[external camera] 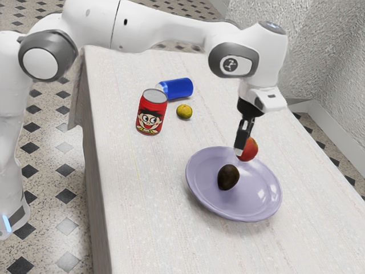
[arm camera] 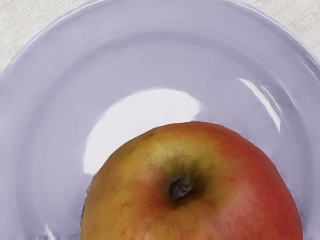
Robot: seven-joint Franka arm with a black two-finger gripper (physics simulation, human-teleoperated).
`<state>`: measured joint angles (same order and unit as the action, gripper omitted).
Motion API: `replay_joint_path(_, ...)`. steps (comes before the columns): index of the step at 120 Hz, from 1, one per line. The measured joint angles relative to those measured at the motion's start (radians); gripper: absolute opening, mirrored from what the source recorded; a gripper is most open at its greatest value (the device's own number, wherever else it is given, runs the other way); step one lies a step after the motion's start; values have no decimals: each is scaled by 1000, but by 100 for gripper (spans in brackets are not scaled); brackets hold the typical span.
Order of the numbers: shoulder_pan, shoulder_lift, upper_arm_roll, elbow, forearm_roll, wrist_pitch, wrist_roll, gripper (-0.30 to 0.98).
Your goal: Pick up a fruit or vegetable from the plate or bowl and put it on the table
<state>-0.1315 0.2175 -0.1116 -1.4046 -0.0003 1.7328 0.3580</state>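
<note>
At the exterior view's left, you see the white arm [external camera: 85, 23]; it comes from there and reaches across the far part toward the right. Under it is the pale surface [external camera: 131, 200], which carries the things. The first thing on it is the red can [external camera: 151, 113], which stands upright and has a cartoon face on its side. Just beyond it, a little more to the right, the blue can [external camera: 179, 88] is lying on its side. Near to both, on their right and nearer to you than the blue can, there is the small yellow-green fruit [external camera: 184, 111].

More to the right and nearer, you find the lilac plate [external camera: 262, 205]. The dark avocado [external camera: 228, 177] rests on it, in the left half. Above the far part of the plate, the hand [external camera: 242, 148] points downward, at the apple [external camera: 250, 149]. I cannot tell you how far open the hand is, nor if it has hold of the apple. The apple is red with yellow, and in the wrist view you see its dark stem hollow [arm camera: 180, 188] with the plate below. If the apple touches the plate or is above it, I cannot tell you.
</note>
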Motion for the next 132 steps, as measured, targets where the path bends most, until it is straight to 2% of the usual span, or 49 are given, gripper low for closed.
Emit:
replay_joint_path(19,32,-4,69,44,2,-49,-59,11)
replay_joint_path(46,170,19,75,53,4,-72,-159,10)
replay_joint_path(82,233,120,75,80,64,-15,-263,9)
replay_joint_path(94,236,120,77,80,66,-9,-286,34)
replay_joint_path(100,236,121,77,80,62,-8,-296,42)
replay_joint_path(115,236,121,76,79,53,-8,-317,57)
replay_joint_path(132,236,121,76,79,48,-9,-335,64)
